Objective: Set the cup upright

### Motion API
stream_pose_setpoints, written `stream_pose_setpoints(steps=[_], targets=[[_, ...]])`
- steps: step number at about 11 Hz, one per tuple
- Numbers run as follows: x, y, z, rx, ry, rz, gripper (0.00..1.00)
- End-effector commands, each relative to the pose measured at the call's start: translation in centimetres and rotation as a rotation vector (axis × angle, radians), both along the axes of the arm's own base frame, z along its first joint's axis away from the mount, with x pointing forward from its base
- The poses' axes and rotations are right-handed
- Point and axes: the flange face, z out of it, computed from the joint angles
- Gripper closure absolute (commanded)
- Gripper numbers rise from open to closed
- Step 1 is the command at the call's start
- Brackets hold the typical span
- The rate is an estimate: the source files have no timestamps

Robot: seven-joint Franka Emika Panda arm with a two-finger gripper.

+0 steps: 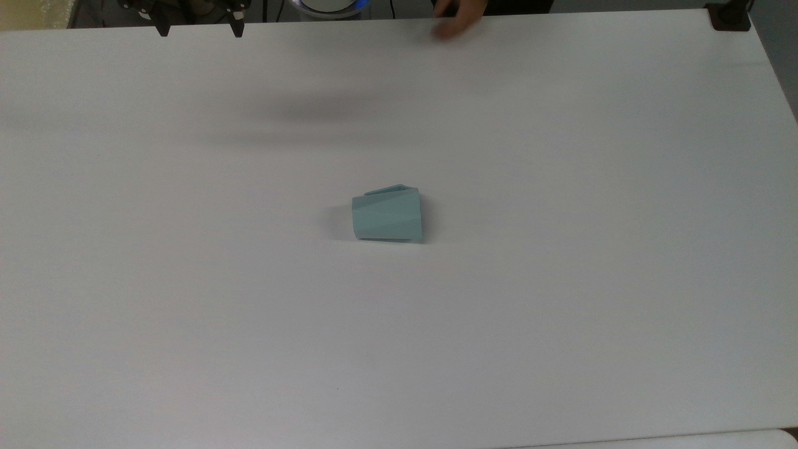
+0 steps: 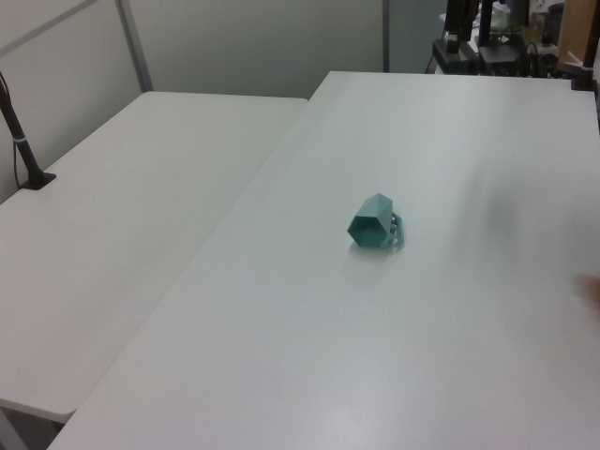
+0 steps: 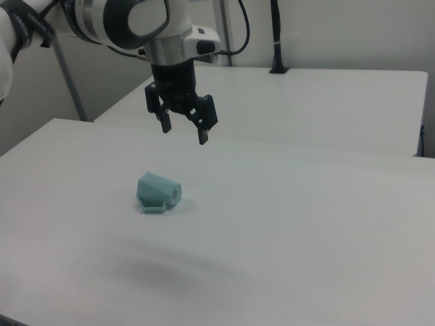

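Cup (image 3: 158, 193) on its side on white tabletop (image 3: 306, 231), below tool (image 3: 183, 132), well apart. Tool released, fingers spread, nothing held. Person's hand (image 1: 458, 19) at tabletop edge.

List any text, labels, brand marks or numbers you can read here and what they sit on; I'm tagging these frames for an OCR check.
None can be read.
The cup, lying on its side, has plain teal faces with no print.
The table is bare white, unmarked.
The gripper and the arm above it carry no legible lettering.
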Motion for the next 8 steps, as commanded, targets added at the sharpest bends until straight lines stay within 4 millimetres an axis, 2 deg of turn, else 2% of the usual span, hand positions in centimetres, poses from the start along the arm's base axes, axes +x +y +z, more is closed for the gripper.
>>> stream_pose_setpoints(steps=[1,6,7,8], targets=[[-1.2,-0.1,0.3,-0.064,0.032,0.018,0.0],[-1.1,0.2,0.5,-0.061,0.026,0.016,0.0],[-0.6,2.0,0.1,-0.062,0.031,0.022,0.0],[-0.1,6.0,-0.6,-0.088,0.03,0.027,0.0]])
